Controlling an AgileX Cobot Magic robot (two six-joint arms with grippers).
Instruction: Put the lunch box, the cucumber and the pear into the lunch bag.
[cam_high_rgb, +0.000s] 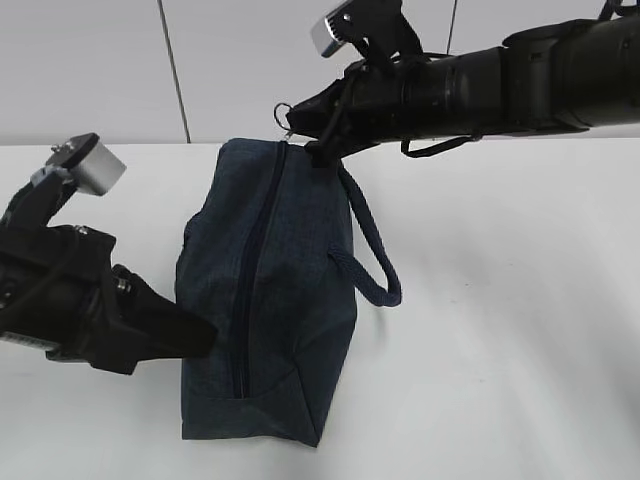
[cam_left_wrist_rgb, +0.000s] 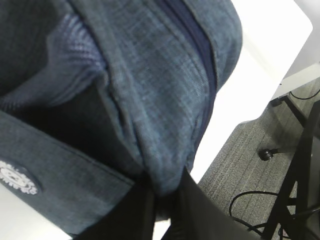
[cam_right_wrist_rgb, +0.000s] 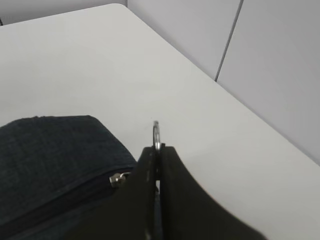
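The dark navy lunch bag (cam_high_rgb: 285, 290) lies on the white table with its zipper (cam_high_rgb: 248, 275) shut along the top. At the bag's far end my right gripper (cam_high_rgb: 292, 120) is shut on the metal ring pull (cam_right_wrist_rgb: 156, 133), next to the zipper slider (cam_right_wrist_rgb: 117, 178). My left gripper (cam_high_rgb: 207, 340) is shut on a fold of the bag's fabric (cam_left_wrist_rgb: 165, 170) at its near left side. The bag's white round logo (cam_left_wrist_rgb: 17, 176) shows in the left wrist view. The lunch box, the cucumber and the pear are out of view.
The bag's loop handle (cam_high_rgb: 372, 260) sticks out in the air to its right. The table's edge (cam_left_wrist_rgb: 235, 125) runs close behind the bag in the left wrist view, with grey floor, cables and a chair caster (cam_left_wrist_rgb: 266, 154) beyond. A panelled wall (cam_high_rgb: 200, 70) stands behind.
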